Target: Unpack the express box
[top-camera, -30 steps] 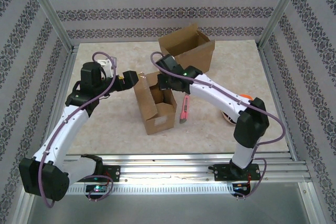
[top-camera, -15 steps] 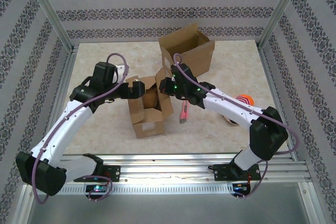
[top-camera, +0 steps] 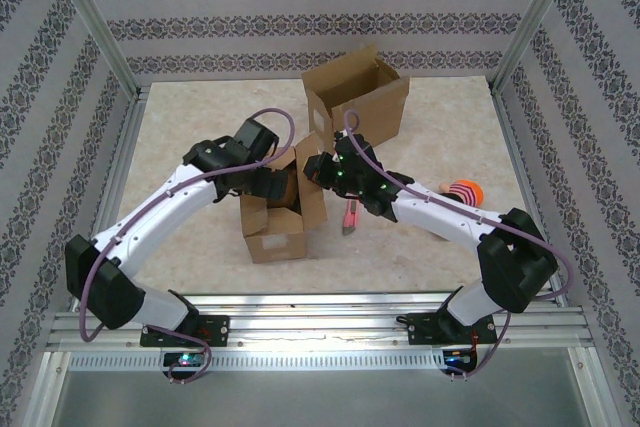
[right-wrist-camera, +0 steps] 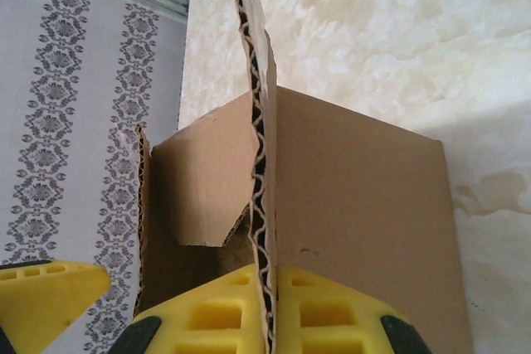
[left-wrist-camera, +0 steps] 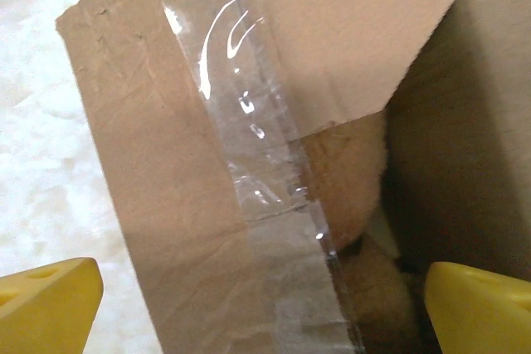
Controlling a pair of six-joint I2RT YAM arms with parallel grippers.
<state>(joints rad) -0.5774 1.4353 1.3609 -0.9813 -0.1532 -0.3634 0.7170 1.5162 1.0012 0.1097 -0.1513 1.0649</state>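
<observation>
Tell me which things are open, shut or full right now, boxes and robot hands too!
near box, open, flaps up, fuzzy tan toy inside
far box, open
left gripper, open, at the near box's mouth
right gripper, shut on a flap of the near box
pink cutter, lying flat, blade too small to tell
</observation>
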